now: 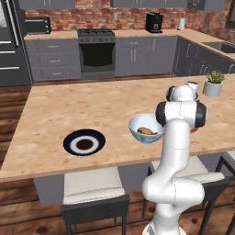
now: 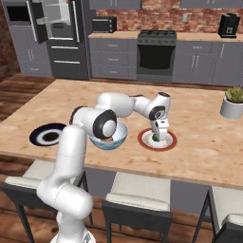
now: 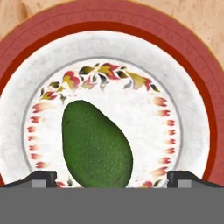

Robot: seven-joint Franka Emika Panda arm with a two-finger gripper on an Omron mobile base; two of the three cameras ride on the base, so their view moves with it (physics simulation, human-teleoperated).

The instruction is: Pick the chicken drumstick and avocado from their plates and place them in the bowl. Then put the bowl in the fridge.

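The dark green avocado (image 3: 96,146) lies on the white plate with the red-brown rim (image 3: 109,39). My gripper (image 3: 112,179) hangs right over it, open, one fingertip (image 3: 41,178) on each side of the fruit and neither touching it. From the right base view, the gripper (image 2: 158,135) points down at that plate (image 2: 171,141). Just left of it stands the pale blue-white bowl (image 1: 146,128), with the golden-brown chicken drumstick (image 1: 146,131) inside. The dark navy plate (image 1: 84,142) sits bare farther left on the counter.
A potted plant (image 2: 233,102) stands at the counter's far right. The fridge (image 2: 57,28) is across the room at the back left, upper door open. The black-fronted oven (image 1: 97,53) is behind the island, and stools (image 1: 94,188) line its near edge.
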